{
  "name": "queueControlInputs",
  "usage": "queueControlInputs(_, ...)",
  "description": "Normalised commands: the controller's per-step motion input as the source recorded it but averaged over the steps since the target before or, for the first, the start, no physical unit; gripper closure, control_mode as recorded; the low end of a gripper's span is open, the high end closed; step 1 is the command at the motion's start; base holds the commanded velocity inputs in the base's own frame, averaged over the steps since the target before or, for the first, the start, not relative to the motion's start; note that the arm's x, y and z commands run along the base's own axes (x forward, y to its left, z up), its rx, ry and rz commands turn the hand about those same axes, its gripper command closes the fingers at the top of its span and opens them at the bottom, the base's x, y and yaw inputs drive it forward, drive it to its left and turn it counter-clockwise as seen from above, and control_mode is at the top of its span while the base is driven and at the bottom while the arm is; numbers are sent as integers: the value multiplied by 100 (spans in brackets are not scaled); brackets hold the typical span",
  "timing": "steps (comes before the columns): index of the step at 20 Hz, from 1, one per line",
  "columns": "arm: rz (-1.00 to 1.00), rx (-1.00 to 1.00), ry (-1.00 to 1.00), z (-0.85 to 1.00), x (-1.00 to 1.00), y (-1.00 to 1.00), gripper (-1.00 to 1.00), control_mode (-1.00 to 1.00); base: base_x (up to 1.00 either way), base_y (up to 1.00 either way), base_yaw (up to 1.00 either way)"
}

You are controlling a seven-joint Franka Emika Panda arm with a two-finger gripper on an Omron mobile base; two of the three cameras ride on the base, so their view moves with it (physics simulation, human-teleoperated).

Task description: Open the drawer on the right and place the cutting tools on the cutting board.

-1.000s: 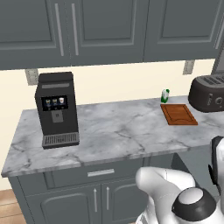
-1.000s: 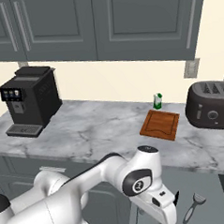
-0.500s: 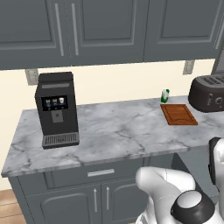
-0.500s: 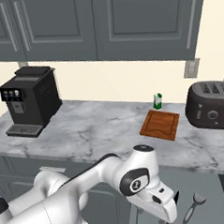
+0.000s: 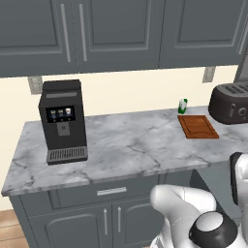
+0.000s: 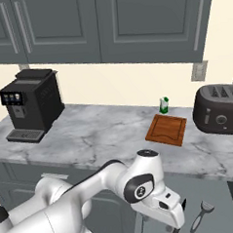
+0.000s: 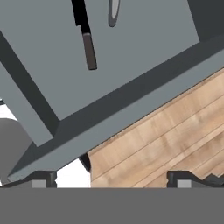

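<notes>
Slate-grey drawer (image 7: pixel 131 57) is standing pulled out below the tabletop (image 5: pixel 126 145), holding the black knife (image 7: pixel 85 37) and pale peeler (image 6: pixel 201 216). The jaws are gaping wide and empty; the gripper (image 7: pixel 111 177) should be descending squarely over the knife handle. The cutting board (image 6: pixel 166 129) is waiting bare.

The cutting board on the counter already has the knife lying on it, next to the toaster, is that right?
No. The cutting board beside the toaster has nothing on it, as the right base view shows. The hand view shows the knife lying inside the open drawer.
</notes>
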Motion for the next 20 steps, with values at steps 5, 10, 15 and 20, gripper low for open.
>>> queueControlInputs(5, 3, 0, 0, 0, 0, -12, -100, -100, 0, 0, 0)
queueControlInputs(10, 3, 0, -3, 0, 0, -22, -100, -100, 0, 0, 0)
queueControlInputs(15, 1, 0, -4, -1, 2, -22, -100, -100, 0, 0, 0)
queueControlInputs(20, 2, 1, -6, -2, 11, -20, -100, -100, 0, 0, 0)
